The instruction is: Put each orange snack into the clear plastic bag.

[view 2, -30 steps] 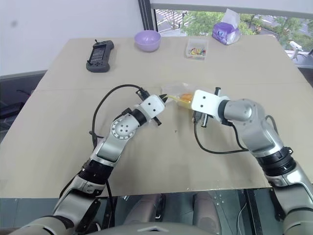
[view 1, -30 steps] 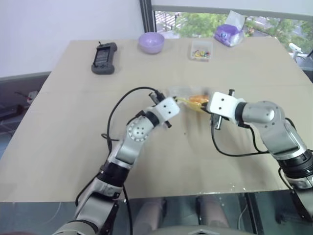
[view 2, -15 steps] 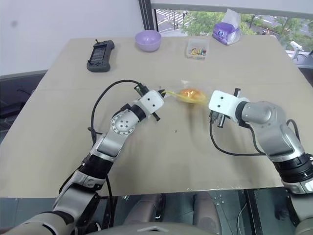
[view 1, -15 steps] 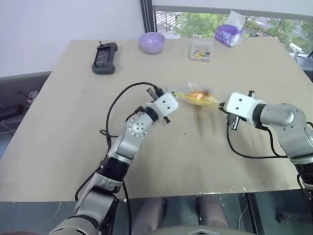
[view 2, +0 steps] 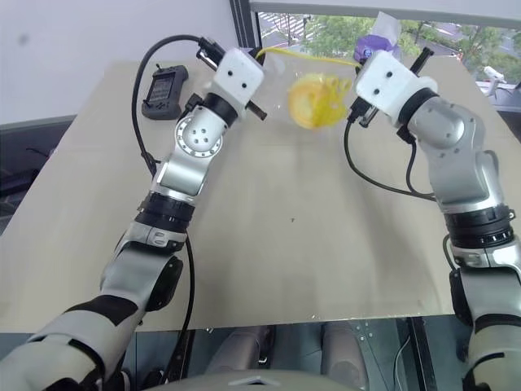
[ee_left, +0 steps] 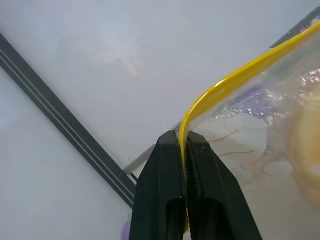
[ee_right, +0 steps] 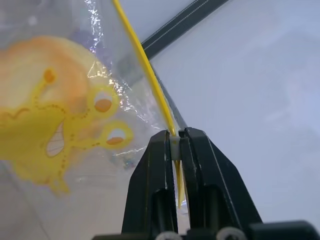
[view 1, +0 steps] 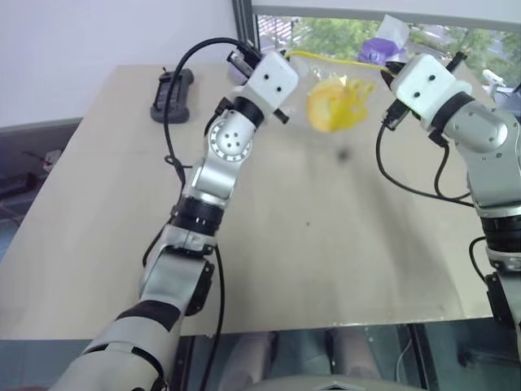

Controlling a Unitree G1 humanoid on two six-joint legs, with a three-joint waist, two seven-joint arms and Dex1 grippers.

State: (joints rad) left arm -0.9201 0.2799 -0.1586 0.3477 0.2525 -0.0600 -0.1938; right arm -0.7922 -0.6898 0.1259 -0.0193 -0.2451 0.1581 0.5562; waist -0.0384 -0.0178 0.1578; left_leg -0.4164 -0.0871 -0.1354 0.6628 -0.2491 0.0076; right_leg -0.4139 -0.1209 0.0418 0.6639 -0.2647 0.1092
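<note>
Since the frame 1 second back, both arms have risen and drawn apart, and the clear plastic bag (view 1: 338,94) has come up with them — it was held low over the table between the grippers, and now hangs in the air, its yellow zip strip (view 1: 334,59) pulled into a nearly taut line from one gripper to the other.

Left gripper (ee_left: 184,150): 2 black fingers pressed together on one end of the zip strip, which curves away from the tips in the left wrist view. Right gripper (ee_right: 176,145): fingers likewise pinched tight on the other end of the strip, film trailing off beside them.

The orange snack (view 2: 313,99) sits inside the bag, sagging below the strip midway between the 2 grippers and clear of the tabletop. In the right wrist view a yellow cartoon print on the film lies over the snack.

Further out — a black handheld controller (view 1: 172,94) lies near the far left of the table, well apart from the bag. A purple tissue pack (view 2: 376,45) stands at the far edge by the window, partly behind the right wrist.
</note>
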